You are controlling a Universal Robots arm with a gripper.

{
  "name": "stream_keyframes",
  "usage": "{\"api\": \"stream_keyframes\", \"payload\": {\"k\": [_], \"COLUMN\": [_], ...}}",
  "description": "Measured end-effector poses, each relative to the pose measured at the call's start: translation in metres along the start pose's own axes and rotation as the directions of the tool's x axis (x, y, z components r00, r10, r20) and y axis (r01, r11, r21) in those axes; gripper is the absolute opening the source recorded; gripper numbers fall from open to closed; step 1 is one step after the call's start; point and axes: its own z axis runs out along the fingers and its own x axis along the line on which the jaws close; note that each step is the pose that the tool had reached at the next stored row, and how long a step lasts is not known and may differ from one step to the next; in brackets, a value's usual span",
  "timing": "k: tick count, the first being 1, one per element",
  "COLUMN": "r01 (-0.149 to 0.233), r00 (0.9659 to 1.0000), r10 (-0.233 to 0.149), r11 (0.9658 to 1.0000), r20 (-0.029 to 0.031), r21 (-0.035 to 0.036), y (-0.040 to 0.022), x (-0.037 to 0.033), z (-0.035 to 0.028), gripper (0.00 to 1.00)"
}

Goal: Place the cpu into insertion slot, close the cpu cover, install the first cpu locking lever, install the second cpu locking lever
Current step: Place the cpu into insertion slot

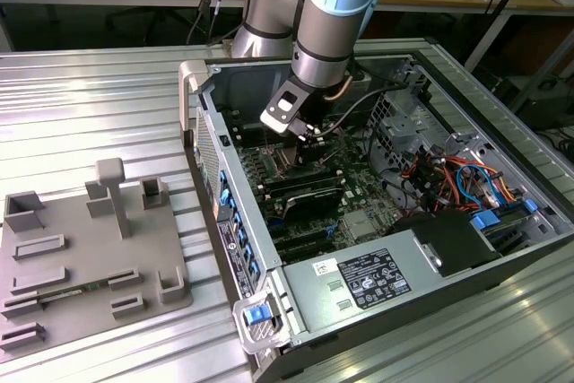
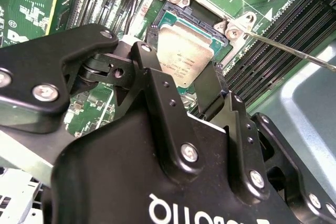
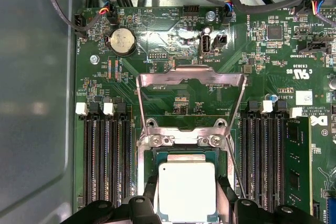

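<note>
Down in the insertion slot (image 3: 154,169), your cpu (image 3: 187,190) lies flat, silver face up, its edges square with the socket. Your gripper (image 2: 176,69) hangs close over it; whether it grips the chip, you cannot tell. The cpu cover (image 3: 191,77) stands swung open.

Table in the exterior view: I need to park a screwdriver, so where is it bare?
The table is bare beyond the grey tray, up to the case wall. Another bare strip runs along the case at the exterior view's lower right. Inside the case it is crowded with the hand and cables.
</note>
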Motion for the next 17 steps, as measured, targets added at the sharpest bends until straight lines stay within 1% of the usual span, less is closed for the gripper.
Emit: {"api": "stream_keyframes", "payload": {"k": [2, 5, 17], "r01": [0.000, 0.000, -0.009], "r00": [1.0000, 1.0000, 1.0000], "r10": [0.000, 0.000, 0.009], "r11": [1.0000, 1.0000, 1.0000], "r20": [0.0000, -0.0001, 0.0002], "r21": [0.0000, 0.0000, 0.0002], "y": [-0.0002, -0.0023, -0.0019], "x": [0.0000, 0.0000, -0.0006], "z": [0.0000, -0.0001, 0.0001], "gripper": [0.53, 0.53, 0.53]}}
